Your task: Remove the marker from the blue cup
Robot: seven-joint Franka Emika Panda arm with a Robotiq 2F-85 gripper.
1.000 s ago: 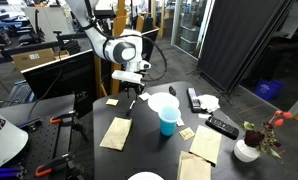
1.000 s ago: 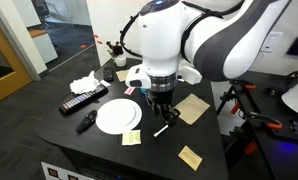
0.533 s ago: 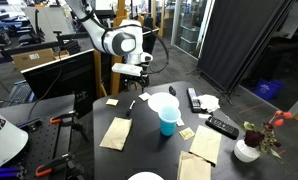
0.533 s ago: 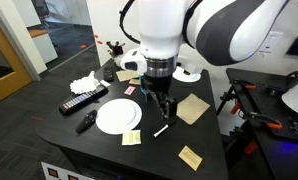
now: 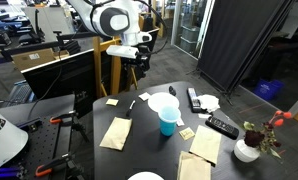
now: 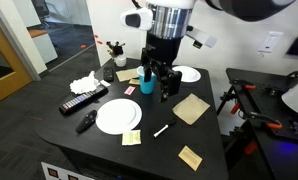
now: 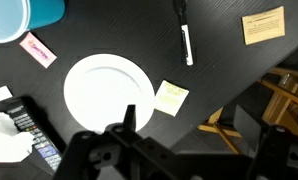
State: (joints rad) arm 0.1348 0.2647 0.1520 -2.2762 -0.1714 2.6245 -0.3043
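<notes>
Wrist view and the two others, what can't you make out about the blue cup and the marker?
Blue cup: wrist view, cut off by the top edge; in an exterior view partly hidden behind the gripper.
Marker: wrist view, upper end cut off by the top edge; in an exterior view too small for detail.

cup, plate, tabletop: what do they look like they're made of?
Blue cup: likely plastic; even cyan colour, smooth wall with a soft sheen.
Plate: plain white, smooth, low gloss; ceramic or melamine, can't tell which.
Table: black, matte, finely grained surface; probably laminate or coated board.
</notes>
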